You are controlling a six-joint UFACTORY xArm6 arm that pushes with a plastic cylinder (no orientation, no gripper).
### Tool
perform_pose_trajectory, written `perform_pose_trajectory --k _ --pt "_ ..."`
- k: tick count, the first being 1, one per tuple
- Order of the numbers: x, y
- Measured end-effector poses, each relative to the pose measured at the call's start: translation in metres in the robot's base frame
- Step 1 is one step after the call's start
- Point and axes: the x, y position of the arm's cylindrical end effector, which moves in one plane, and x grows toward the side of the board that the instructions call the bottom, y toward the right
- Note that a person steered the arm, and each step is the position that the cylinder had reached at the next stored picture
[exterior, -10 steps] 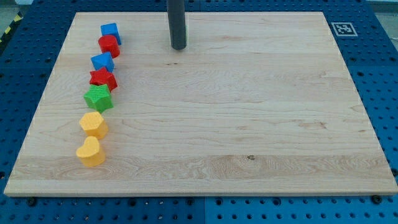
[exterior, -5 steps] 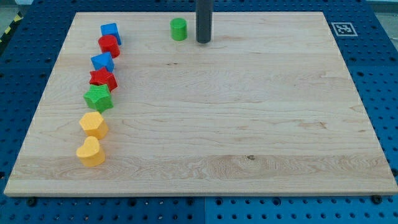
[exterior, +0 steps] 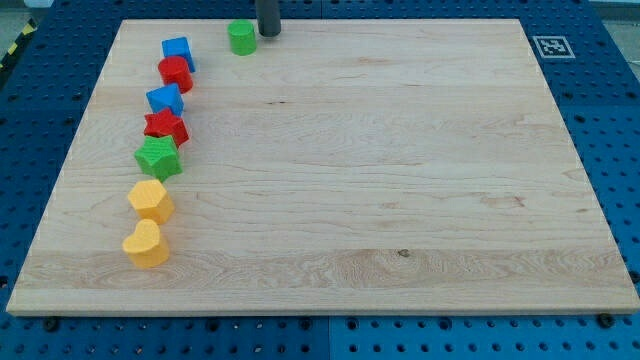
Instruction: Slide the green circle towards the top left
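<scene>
The green circle [exterior: 241,37] is a small green cylinder near the top edge of the wooden board [exterior: 400,180], left of the middle. My tip [exterior: 268,33] is a dark rod coming down from the view's top. It stands just to the right of the green circle, close to it or touching it; I cannot tell which.
A column of blocks runs down the board's left side: a blue block [exterior: 178,51], a red block [exterior: 175,73], a blue block [exterior: 165,99], a red star [exterior: 166,127], a green star [exterior: 159,157], a yellow block [exterior: 151,200] and a yellow heart [exterior: 147,244]. A marker tag [exterior: 551,46] sits at the top right.
My tip moved right past the green circle, uncovering it, then came back left and up. The green circle has slid left and slightly up towards the top edge.
</scene>
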Motion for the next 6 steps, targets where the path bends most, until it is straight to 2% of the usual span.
perform_pose_trajectory --k 1,2,3,6 --pt "0.021 -0.012" --pt "0.023 -0.012" --pt "0.022 0.017" --pt "0.048 0.022"
